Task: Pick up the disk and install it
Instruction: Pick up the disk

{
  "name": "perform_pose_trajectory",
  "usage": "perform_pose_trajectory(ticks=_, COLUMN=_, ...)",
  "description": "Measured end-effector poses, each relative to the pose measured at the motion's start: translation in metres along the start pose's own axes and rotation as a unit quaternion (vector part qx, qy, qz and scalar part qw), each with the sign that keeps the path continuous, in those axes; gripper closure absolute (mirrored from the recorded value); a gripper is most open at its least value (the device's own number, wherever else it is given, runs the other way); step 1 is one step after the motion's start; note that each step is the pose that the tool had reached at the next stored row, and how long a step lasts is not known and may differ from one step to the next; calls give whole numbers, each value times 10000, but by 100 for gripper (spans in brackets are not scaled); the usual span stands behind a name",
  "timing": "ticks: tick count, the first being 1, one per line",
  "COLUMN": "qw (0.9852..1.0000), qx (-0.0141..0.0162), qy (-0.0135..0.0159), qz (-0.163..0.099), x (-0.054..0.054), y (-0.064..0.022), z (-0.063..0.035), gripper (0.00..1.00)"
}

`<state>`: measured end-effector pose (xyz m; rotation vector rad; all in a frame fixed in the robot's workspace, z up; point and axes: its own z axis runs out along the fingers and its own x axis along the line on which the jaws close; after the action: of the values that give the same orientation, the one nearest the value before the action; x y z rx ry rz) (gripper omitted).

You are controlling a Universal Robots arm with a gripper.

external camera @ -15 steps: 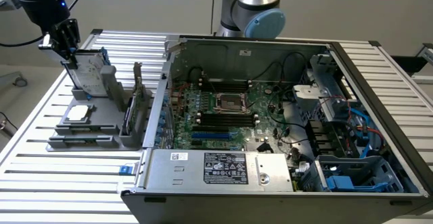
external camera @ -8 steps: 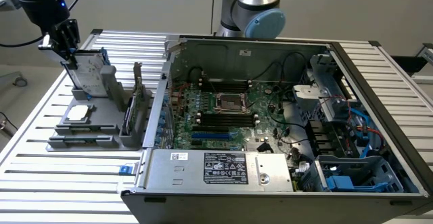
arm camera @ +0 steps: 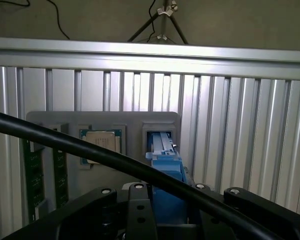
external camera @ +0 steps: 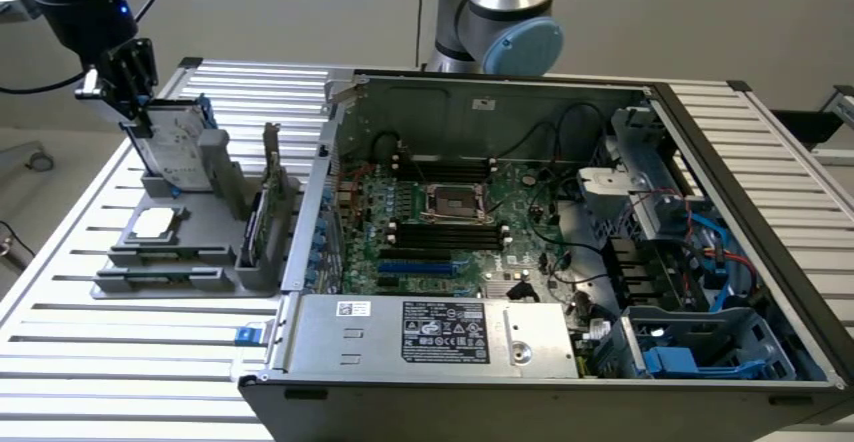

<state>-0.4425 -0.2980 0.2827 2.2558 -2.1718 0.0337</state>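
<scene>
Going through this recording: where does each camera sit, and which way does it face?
Exterior view: high, off the arm, looking down on the open computer case and slatted table; the arm and gripper show.
Wrist view: on the wrist, looking down past the gripper's body and a cable at the grey holder.
Shared: the disk, grey holder, chip.

We count one robot arm [external camera: 514, 37], one gripper [external camera: 138, 112] and one disk [external camera: 183, 150]. On the one slatted table [external camera: 120, 372] we record one grey fixture [external camera: 214, 284] and one open computer case [external camera: 481, 112].

Fixture contents:
- one square silver chip [external camera: 152, 224]
- one upright circuit card [external camera: 271, 194]
- two green memory modules [arm camera: 33, 175]

Case contents:
- one labelled power supply [external camera: 427, 334]
- one processor socket [external camera: 450, 202]
</scene>
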Motion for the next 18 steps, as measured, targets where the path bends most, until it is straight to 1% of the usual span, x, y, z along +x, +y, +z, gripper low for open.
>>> perform_pose_trajectory(ticks=18, qw=10000, qx=0, qy=0, qz=23, x=9, y=0, z=2, gripper=67)
